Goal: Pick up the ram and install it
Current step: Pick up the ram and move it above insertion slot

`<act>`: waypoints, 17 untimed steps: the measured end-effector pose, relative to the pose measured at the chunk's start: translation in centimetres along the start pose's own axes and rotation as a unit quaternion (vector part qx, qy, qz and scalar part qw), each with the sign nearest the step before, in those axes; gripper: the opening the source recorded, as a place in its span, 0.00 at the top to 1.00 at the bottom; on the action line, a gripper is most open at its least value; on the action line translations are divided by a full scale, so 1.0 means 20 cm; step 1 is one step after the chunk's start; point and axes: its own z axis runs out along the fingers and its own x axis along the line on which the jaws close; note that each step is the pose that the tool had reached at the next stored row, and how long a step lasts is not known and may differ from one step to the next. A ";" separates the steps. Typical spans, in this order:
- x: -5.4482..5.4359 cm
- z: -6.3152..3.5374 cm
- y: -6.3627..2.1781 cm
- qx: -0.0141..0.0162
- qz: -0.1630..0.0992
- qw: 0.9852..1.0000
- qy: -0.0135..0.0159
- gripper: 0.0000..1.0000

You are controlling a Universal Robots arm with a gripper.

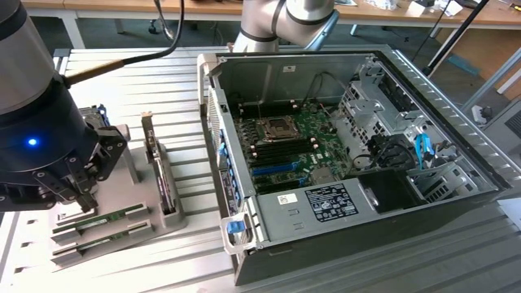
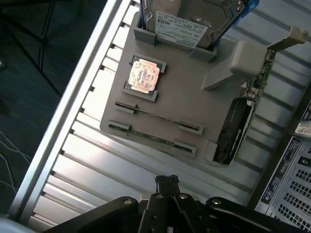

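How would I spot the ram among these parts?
To the exterior view's left of the open case sits a grey tray. Two sticks of ram stand edge-up in its slots: long, thin and green, unlike the tall dark card or square chip.

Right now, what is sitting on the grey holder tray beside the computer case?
Two ram sticks, a processor chip, a hard drive and an upright expansion card sit in the grey holder tray. In the exterior view the gripper covers part of the tray.
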 end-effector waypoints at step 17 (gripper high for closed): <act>0.00 0.007 0.000 -0.003 -0.166 0.986 -0.002 0.89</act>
